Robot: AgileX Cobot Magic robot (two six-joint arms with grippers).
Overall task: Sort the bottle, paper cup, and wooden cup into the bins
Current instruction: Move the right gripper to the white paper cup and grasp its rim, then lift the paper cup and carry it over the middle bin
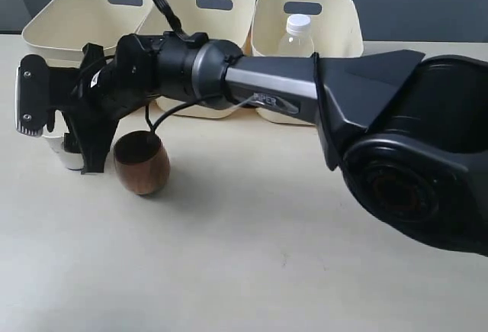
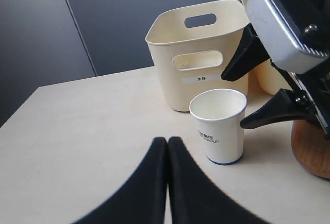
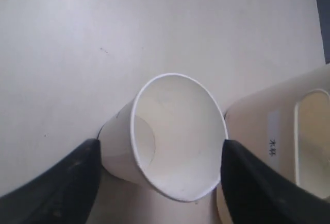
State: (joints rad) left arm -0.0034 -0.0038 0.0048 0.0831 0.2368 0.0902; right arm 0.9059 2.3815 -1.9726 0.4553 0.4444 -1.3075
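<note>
Spread right pincer (image 3: 160,183) straddles the paper cup (image 3: 170,141); bottle (image 1: 296,34) binned; wooden cup (image 1: 142,162) waits; left pincer (image 2: 167,147) pressed together.

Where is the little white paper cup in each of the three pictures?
Exterior view: the paper cup is at the left edge, mostly hidden behind the right gripper.
Left wrist view: it stands upright at the centre, between that gripper's open fingers.
Right wrist view: it fills the middle, seen from above.
Shared landmark: the labelled cream bin beside it.
</note>
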